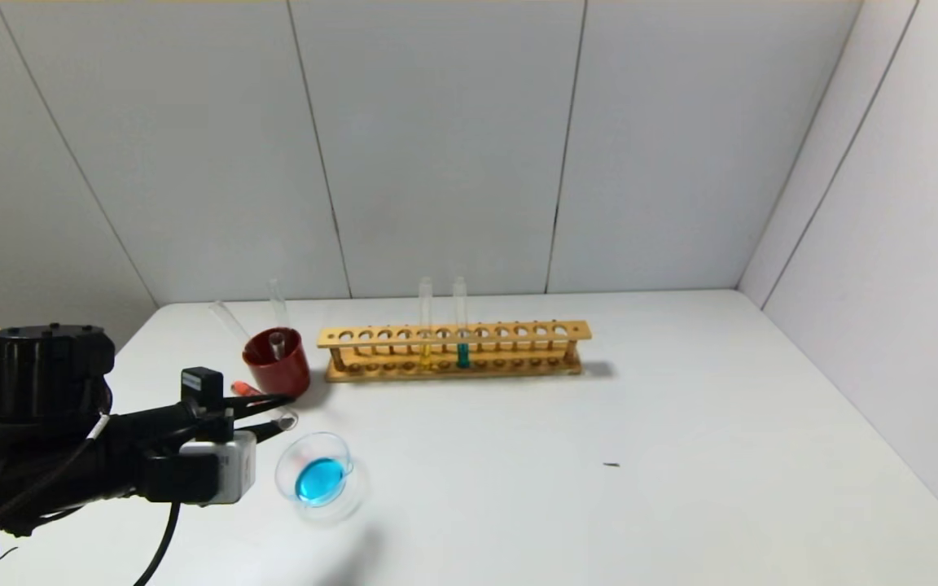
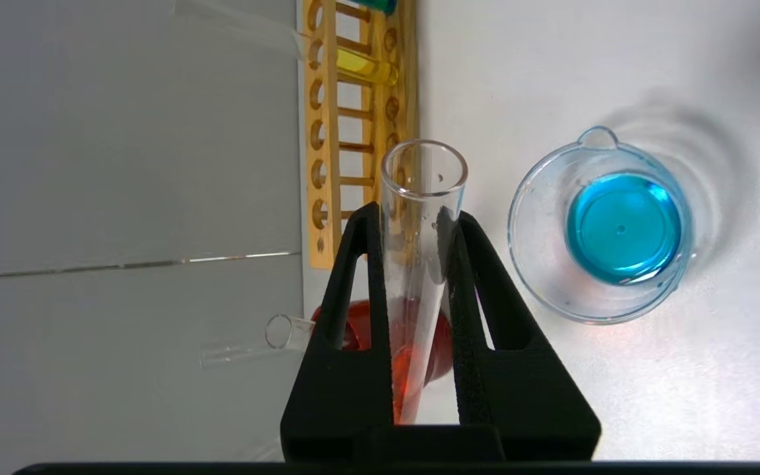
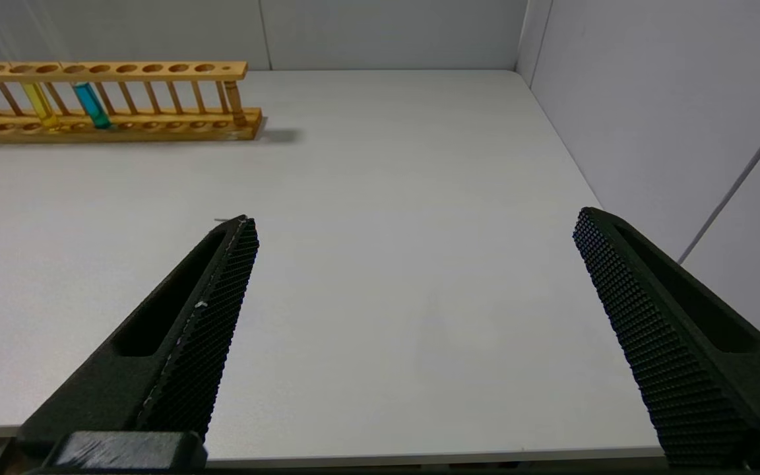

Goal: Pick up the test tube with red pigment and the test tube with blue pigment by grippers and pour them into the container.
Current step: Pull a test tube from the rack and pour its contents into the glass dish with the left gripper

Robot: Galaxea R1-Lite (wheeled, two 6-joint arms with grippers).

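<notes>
- Your left gripper (image 2: 413, 227) is clamped on the test tube with red pigment (image 2: 419, 264), one black finger on each side of the glass.
- In the head view, that left gripper (image 1: 278, 415) hangs over the table's left side, between the dark red cup (image 1: 278, 364) and the container (image 1: 321, 476).
- The tube lies nearly level in the grip: its open mouth points toward the container, and the orange-red liquid sits at the closed end near the cup.
- The container (image 2: 601, 227) rests on the white table (image 1: 599, 456) just beside the tube's mouth, not under it; it holds a pool of sky-blue liquid.
- Two empty clear tubes (image 1: 277, 313) lean in the red cup.
- The wooden rack (image 1: 453, 350) stands behind, upright, with a yellow-liquid tube (image 1: 425, 321) and a teal-liquid tube (image 1: 461, 321) side by side near its middle.
- Your right gripper (image 3: 413, 237) does not show in the head view; its own camera shows the fingers spread wide over bare table, holding nothing, well apart from the rack (image 3: 103, 99).
</notes>
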